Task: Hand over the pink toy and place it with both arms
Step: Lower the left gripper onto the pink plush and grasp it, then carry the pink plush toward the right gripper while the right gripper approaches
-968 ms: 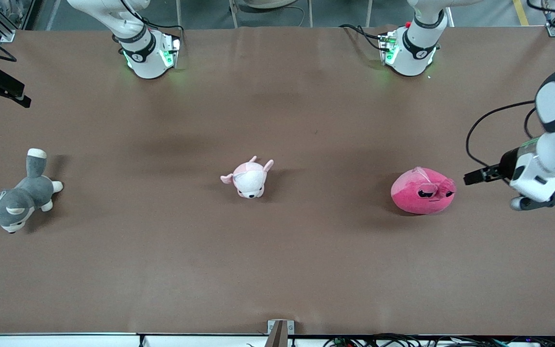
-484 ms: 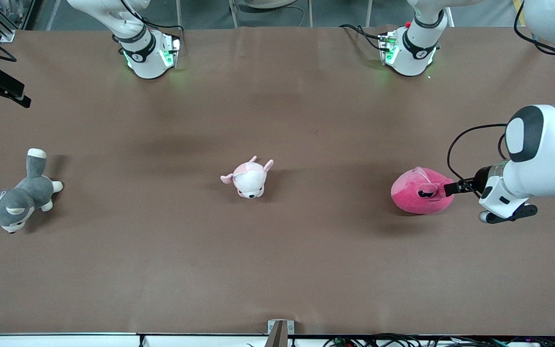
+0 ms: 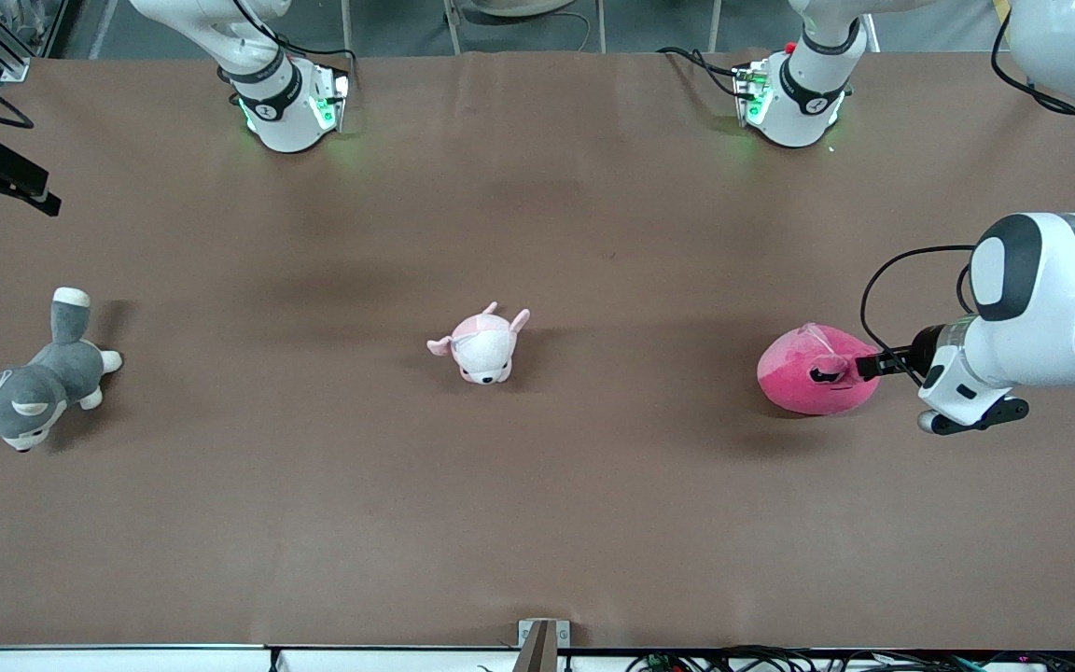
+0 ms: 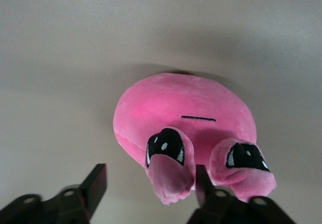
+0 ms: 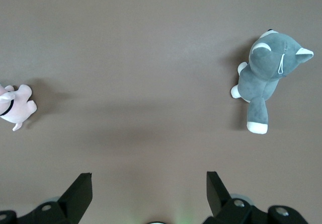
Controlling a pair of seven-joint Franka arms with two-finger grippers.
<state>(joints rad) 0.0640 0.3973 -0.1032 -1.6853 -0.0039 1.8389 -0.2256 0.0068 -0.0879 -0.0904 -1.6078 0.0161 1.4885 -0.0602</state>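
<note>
The hot-pink toy lies on the brown table toward the left arm's end, its dark eyes up. My left gripper is low at the toy's edge, open. In the left wrist view the toy fills the middle. My left gripper has one ear flap between its open fingers, and one finger sits between the two flaps. My right gripper is open and empty, high over the table at the right arm's end; that arm waits.
A pale pink-and-white plush lies mid-table. A grey-and-white wolf plush lies toward the right arm's end. Both also show in the right wrist view: the pale plush and the grey plush. The arm bases stand along the table's back edge.
My left gripper has moved in from the table's end to the pink toy and now straddles an ear flap. The toys and the right arm have not moved.
</note>
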